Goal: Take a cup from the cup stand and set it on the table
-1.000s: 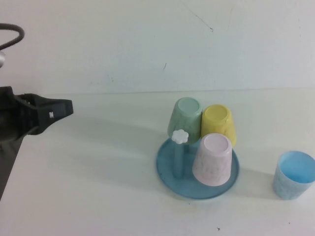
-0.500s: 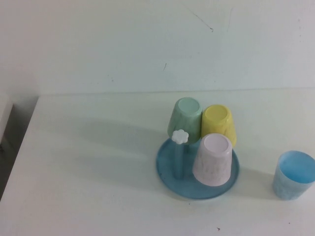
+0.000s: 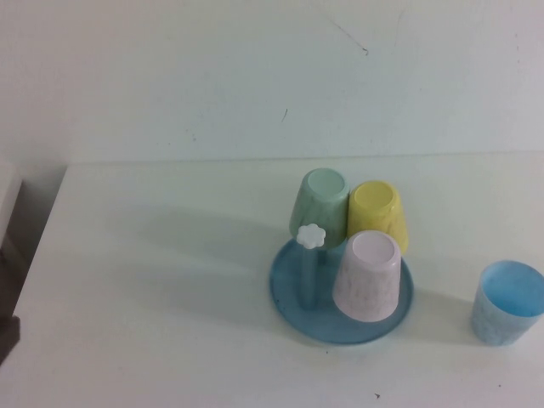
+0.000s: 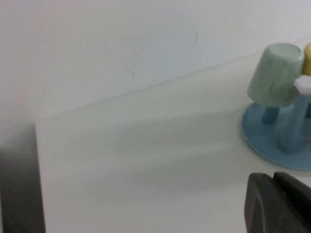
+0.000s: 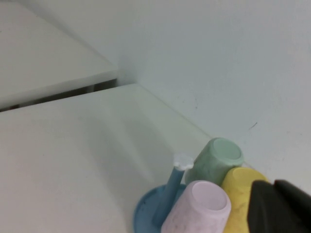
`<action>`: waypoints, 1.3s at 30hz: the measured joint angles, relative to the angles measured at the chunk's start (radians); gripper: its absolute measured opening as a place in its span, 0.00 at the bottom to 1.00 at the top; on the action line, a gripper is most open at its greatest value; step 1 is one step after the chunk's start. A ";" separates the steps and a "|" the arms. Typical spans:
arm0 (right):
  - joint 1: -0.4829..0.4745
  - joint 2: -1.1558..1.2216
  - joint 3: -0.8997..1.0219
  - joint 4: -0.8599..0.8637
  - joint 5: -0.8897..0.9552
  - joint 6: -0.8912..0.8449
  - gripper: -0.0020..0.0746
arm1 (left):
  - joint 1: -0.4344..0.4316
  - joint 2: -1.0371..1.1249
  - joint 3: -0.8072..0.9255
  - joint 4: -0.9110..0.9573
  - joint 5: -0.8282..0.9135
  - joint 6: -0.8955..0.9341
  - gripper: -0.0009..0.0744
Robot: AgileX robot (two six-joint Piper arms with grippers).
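Cup (image 3: 507,303) first: I see the light blue tumbler standing upright, mouth up, on the table (image 3: 153,289), well to the right of the cup stand (image 3: 340,327) and apart from it. Nothing touches it. From that I judge the main work done — one cup is off the stand and set down on the white top.

On the stand, one peg with its white flower knob (image 3: 312,235) stands bare at the front left, which fits a cup having come off it. Three cups hang inverted on the other pegs: the pale green cup (image 3: 321,204), the yellow cup (image 3: 378,214) and the pink cup (image 3: 367,275).

My left gripper (image 4: 279,204) shows only as a dark block at the edge of the left wrist view, looking across the bare table toward the stand from well off; I cannot tell whether its fingers are apart or together. In the high view I see no arm over the table, only a dark sliver at the far left edge that I cannot identify. My right gripper (image 5: 282,206) is likewise a dark shape in the corner of the right wrist view, raised well back from the stand's cups, holding nothing that I can see — its finger state I cannot tell either.

What is left, as I read it, is little: both arms look clear of the work area, so only parking them remains.
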 joint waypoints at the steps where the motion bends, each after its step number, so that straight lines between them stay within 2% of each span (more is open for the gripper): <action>1: 0.000 0.000 0.000 0.000 -0.001 0.000 0.02 | 0.000 0.000 0.003 0.002 0.030 0.000 0.01; 13: 0.000 0.000 0.000 0.001 0.011 -0.001 0.02 | 0.000 -0.001 0.013 0.006 0.335 0.000 0.01; 25: 0.000 0.000 0.089 0.002 0.004 -0.001 0.02 | 0.000 -0.001 0.013 0.010 0.417 0.000 0.01; 36: 0.000 -0.045 0.147 0.000 -0.230 -0.082 0.02 | 0.000 -0.001 0.013 0.012 0.419 -0.008 0.01; 39: -0.022 -0.126 0.190 -0.137 -0.334 -0.021 0.02 | 0.000 -0.001 0.013 0.012 0.420 -0.008 0.01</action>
